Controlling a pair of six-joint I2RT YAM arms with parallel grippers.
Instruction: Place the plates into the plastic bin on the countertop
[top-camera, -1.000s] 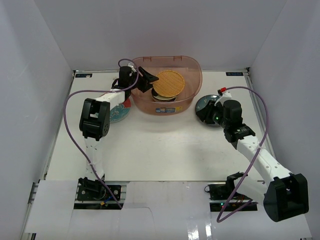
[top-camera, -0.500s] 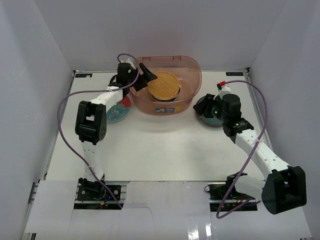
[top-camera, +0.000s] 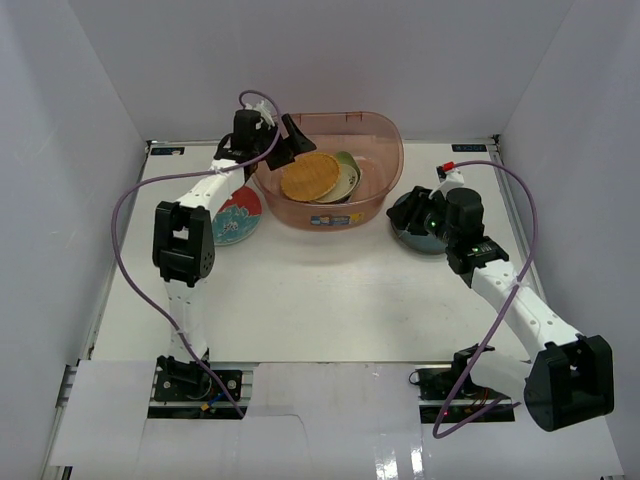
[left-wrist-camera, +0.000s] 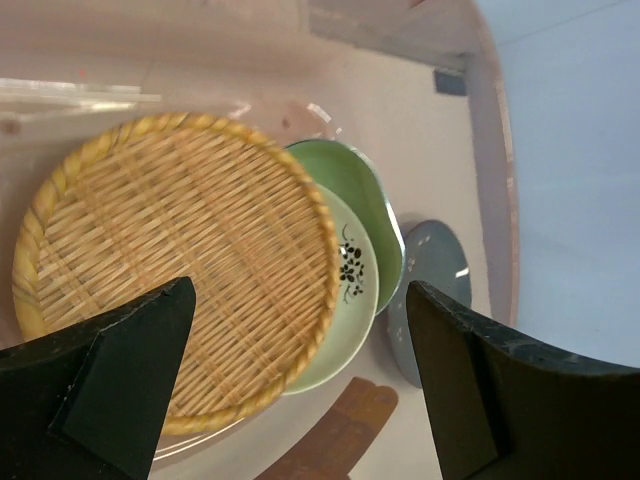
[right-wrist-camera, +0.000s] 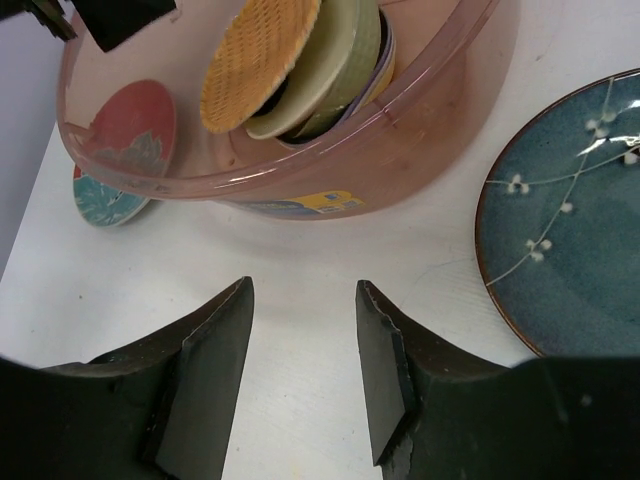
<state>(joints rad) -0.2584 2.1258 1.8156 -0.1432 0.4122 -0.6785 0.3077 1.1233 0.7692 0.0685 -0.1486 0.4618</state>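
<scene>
From above, your left gripper (top-camera: 284, 142) hangs wide open over the left rim of the plastic bin (top-camera: 345, 116). The orange plate (top-camera: 310, 176) lies loose inside it on other dishes. Your right gripper (top-camera: 418, 208) sits over the dark teal plate (top-camera: 400, 228) on the countertop (top-camera: 320, 300)

Left wrist: the orange plate lies below, between the spread fingers (left-wrist-camera: 110, 370), untouched

Right wrist: the fingers (right-wrist-camera: 205, 370) are partly open and hold nothing, with the teal plate just off to their right
</scene>
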